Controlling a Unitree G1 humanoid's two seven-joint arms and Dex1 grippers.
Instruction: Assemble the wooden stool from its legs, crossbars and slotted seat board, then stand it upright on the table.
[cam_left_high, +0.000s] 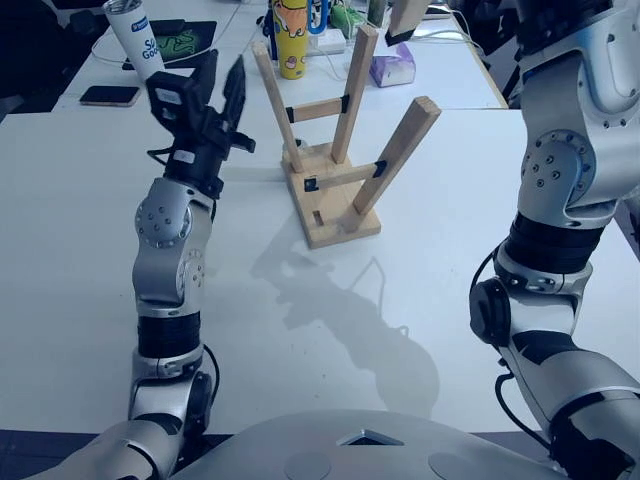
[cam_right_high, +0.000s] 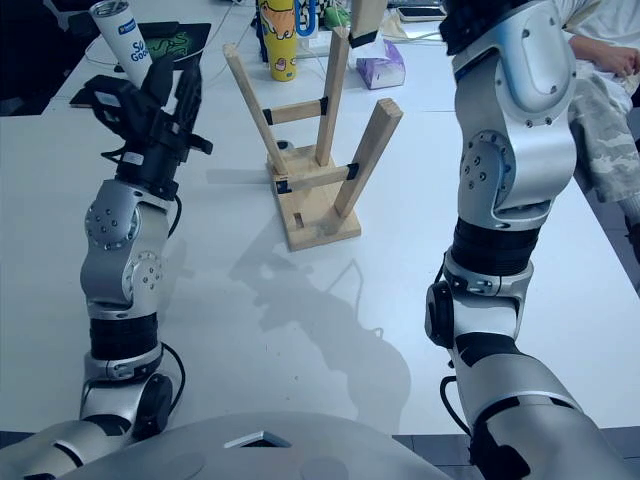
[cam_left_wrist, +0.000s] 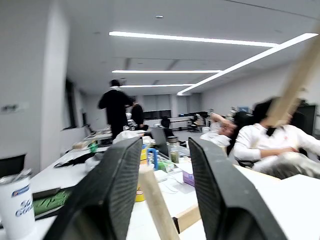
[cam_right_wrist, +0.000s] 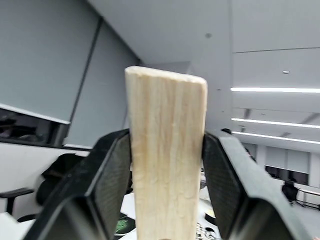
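Note:
The stool lies upside down on the white table (cam_left_high: 90, 260), its slotted seat board (cam_left_high: 338, 222) flat on the top. Three legs (cam_left_high: 402, 155) rise from the board, two of them tied by a crossbar, with a second crossbar fixed only to the third leg. A fourth wooden leg (cam_right_wrist: 166, 125) is clamped in my right gripper (cam_right_wrist: 166, 150), held high above and behind the stool; its lower end (cam_left_high: 408, 18) shows at the top of the left eye view. My left gripper (cam_left_high: 222, 70) stands open and raised, just left of the nearest leg (cam_left_wrist: 157, 205), with nothing between its fingers (cam_left_wrist: 107, 195).
Behind the stool on the far tables stand a yellow can (cam_left_high: 291, 40), a tissue pack (cam_left_high: 392, 68), a white cup (cam_left_high: 133, 35) and a phone (cam_left_high: 110, 95). The near table surface in front of the stool is bare.

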